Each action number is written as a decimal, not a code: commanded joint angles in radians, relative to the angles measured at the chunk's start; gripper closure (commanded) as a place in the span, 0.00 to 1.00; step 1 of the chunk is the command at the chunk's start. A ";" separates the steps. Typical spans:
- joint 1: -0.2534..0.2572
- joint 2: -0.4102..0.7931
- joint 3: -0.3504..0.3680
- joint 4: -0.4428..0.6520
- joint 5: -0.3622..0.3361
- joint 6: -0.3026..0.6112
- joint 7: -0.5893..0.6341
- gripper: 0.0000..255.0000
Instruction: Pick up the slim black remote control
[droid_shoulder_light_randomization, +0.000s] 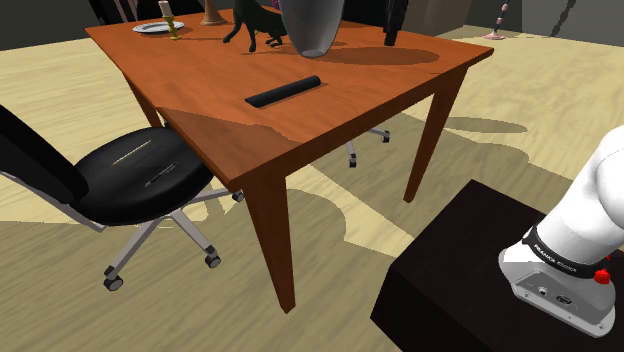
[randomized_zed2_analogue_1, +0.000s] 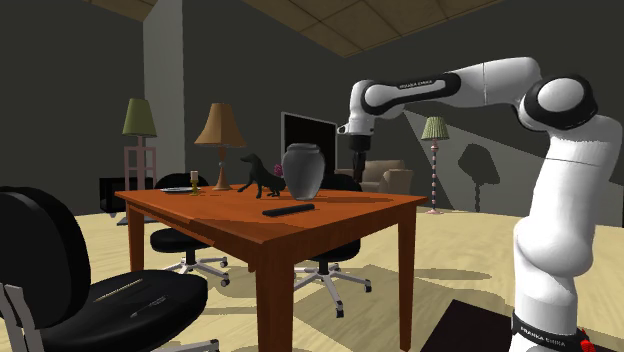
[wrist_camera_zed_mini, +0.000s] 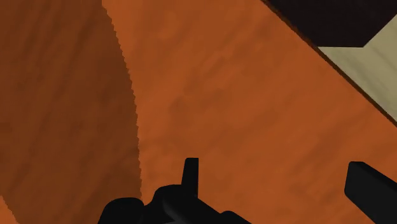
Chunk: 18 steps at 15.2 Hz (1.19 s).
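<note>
The stand (droid_shoulder_light_randomization: 470, 270) and the arm's base (droid_shoulder_light_randomization: 575, 250) are cut off at the shoulder view's lower right. A black chair (droid_shoulder_light_randomization: 140, 170) sits just beside the table (droid_shoulder_light_randomization: 200, 70), its back cropped at the left edge. The remote (droid_shoulder_light_randomization: 284, 91) lies flat on the table top near the front edge, touching nothing else. Behind it, a grey urn (droid_shoulder_light_randomization: 310, 25) and a black animal figure (droid_shoulder_light_randomization: 255, 25) are cut by the top edge; which animal is hard to tell. The gripper (droid_shoulder_light_randomization: 391, 25) hangs over the table's far side, well apart from the remote. In the wrist view its fingers (wrist_camera_zed_mini: 191, 172) stand wide apart over bare table, holding nothing.
</note>
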 joint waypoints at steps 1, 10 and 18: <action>0.021 0.078 0.006 0.074 0.012 -0.013 -0.068 0.00; 0.092 0.414 0.070 0.454 0.041 -0.134 -0.332 0.00; 0.171 0.696 0.149 0.831 0.016 -0.295 -0.515 0.00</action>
